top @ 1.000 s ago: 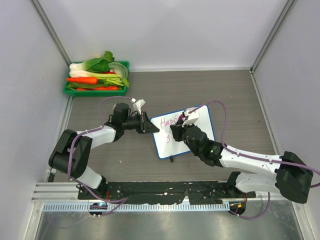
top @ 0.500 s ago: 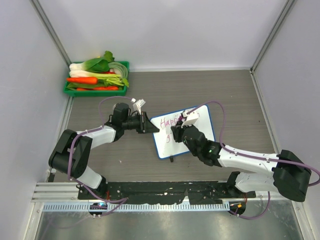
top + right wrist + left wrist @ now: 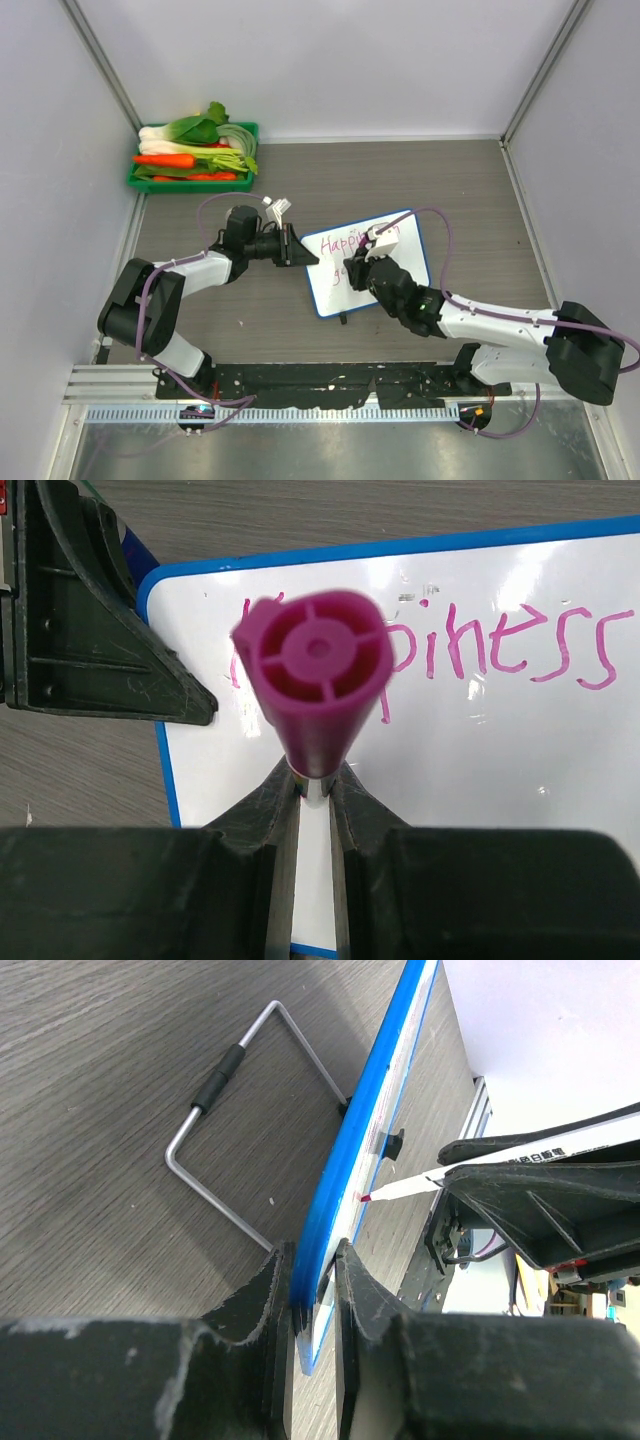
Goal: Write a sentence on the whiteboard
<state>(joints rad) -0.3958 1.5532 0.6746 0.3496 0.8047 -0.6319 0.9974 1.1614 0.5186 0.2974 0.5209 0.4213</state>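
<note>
To steady it, left tool point(image 3: 312, 1260) clamps whiteboard point(image 3: 480, 770) edge; right tool point(image 3: 315, 785) grips marker point(image 3: 318, 675), tip at whiteboard face; sentence point(image 3: 500, 650) likely unfinished

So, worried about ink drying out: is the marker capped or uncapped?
Uncapped: the marker shows its bare pink tip at the whiteboard.

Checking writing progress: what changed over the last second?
The right gripper, shut on the marker, drew back slightly toward the near edge of the whiteboard, uncovering a little more of the sentence. Nothing was picked up or released. The left gripper stays clamped on the board's left rim. The board and the vegetable tray have not moved.
</note>
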